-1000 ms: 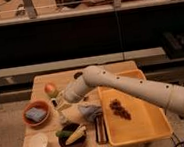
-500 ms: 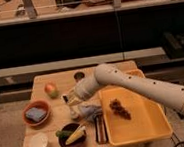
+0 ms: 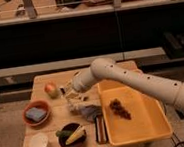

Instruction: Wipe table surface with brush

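My gripper is well above the middle of the wooden table, at the end of the white arm that reaches in from the right. It hangs just above and left of a crumpled grey cloth. A dark, narrow object that looks like the brush lies flat on the table along the left edge of the yellow tray, below and right of the gripper and apart from it.
The tray holds a dark clump of crumbs. An apple sits at the back left. A red bowl with a blue sponge, a white cup and a dark bowl of vegetables stand along the left and front.
The arm swung right from near the apple toward the cloth, then came back slightly left. The objects on the table have not moved.
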`<state>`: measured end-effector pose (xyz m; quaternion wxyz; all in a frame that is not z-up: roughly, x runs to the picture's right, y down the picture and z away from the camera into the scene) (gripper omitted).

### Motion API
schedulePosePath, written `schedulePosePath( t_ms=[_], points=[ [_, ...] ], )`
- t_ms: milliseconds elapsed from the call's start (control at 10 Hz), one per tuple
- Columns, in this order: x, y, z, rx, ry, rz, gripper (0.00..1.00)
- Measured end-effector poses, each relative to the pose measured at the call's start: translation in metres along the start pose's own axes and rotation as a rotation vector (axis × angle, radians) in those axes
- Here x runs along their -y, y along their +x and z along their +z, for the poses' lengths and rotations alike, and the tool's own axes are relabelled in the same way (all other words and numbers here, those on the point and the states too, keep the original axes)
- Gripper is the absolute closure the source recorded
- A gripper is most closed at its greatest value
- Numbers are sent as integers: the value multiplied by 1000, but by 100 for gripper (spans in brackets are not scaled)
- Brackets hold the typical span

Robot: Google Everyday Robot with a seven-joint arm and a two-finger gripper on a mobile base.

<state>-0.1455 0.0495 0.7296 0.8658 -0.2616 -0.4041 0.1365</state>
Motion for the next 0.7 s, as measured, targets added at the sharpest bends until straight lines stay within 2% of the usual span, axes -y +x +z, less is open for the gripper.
schedulePosePath(
  t_ms=[300, 400, 600, 700],
  points=[
    [3, -22, 23, 15, -27, -25, 100],
    [-2, -28, 31, 22, -49, -38, 100],
    [-25, -30, 42, 36, -105, -49, 100],
    [-35, -28, 44, 41, -121, -46, 100]
  ],
)
